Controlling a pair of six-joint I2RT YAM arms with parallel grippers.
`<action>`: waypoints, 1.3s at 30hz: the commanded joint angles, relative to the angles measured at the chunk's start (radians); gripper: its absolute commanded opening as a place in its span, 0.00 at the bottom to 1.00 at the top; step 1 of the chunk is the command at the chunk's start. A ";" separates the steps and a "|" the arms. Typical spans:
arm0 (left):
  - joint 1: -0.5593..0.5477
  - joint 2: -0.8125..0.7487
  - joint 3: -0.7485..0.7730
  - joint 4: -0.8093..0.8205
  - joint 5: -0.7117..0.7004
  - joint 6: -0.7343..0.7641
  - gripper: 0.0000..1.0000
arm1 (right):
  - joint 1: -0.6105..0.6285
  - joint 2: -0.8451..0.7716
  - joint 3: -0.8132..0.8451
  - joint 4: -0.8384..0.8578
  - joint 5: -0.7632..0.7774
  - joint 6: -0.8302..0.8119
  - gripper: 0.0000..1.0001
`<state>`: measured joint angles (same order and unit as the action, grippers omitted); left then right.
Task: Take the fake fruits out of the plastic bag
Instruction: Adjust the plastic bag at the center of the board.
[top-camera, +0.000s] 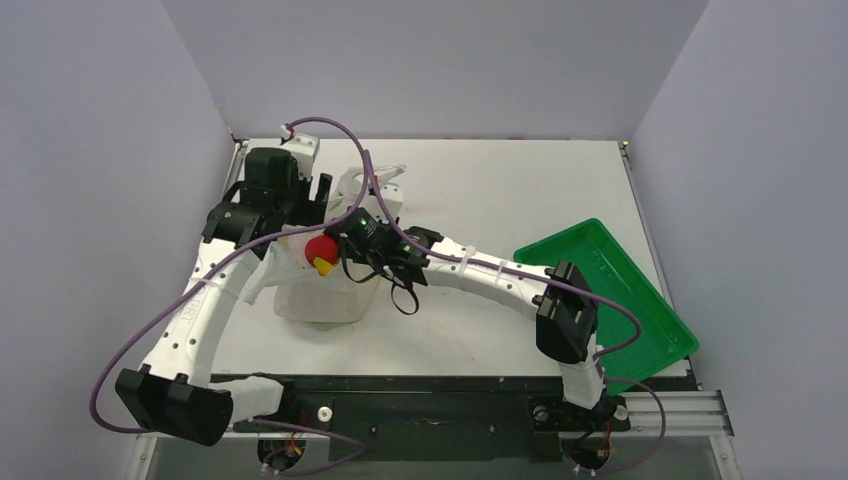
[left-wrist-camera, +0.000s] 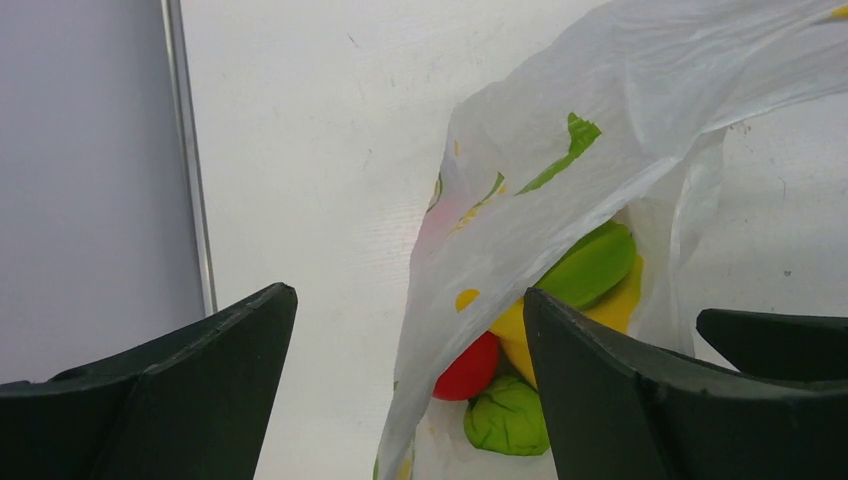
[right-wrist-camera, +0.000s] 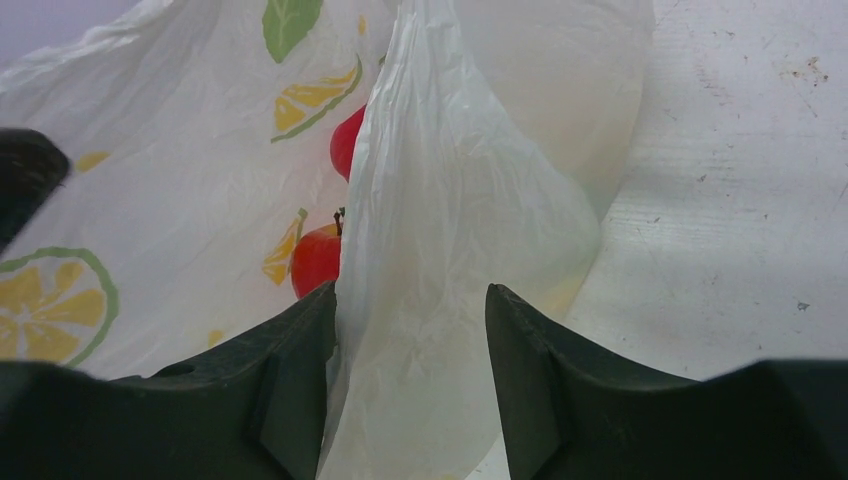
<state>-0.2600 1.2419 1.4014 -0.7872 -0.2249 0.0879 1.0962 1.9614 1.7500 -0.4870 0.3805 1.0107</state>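
Observation:
The plastic bag (top-camera: 322, 292) sits crumpled left of the table's middle, with a red and yellow fake fruit (top-camera: 320, 251) at its mouth. My left gripper (top-camera: 300, 200) hovers at the bag's far side, jaws wide open. In the left wrist view the left gripper (left-wrist-camera: 410, 295) straddles the loose bag edge (left-wrist-camera: 520, 200); inside lie a green fruit (left-wrist-camera: 592, 265), a yellow one (left-wrist-camera: 615, 305), a red one (left-wrist-camera: 468, 368) and a green lime (left-wrist-camera: 506, 415). My right gripper (right-wrist-camera: 410, 290) stands partly open around a fold of the bag's wall (right-wrist-camera: 440, 250), red apples (right-wrist-camera: 316, 260) behind it.
A green rectangular tray (top-camera: 620, 290) lies tilted at the right, near the table's front right edge, partly under the right arm's elbow. A metal rail (left-wrist-camera: 190, 150) borders the table's left side. Grey walls enclose the table.

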 joint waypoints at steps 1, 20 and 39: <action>0.005 -0.010 -0.079 0.105 0.081 0.022 0.82 | -0.006 -0.011 0.035 0.017 0.029 0.005 0.50; 0.119 -0.291 -0.484 0.457 0.065 -0.114 0.08 | -0.017 -0.009 -0.032 0.036 0.088 -0.027 0.00; 0.189 -0.319 -0.538 0.516 0.056 -0.165 0.00 | -0.177 -0.364 -0.901 0.606 -0.152 -0.263 0.03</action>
<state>-0.0837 0.9295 0.8558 -0.3435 -0.2089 -0.0719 0.9871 1.6547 0.9173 -0.0956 0.3855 0.8433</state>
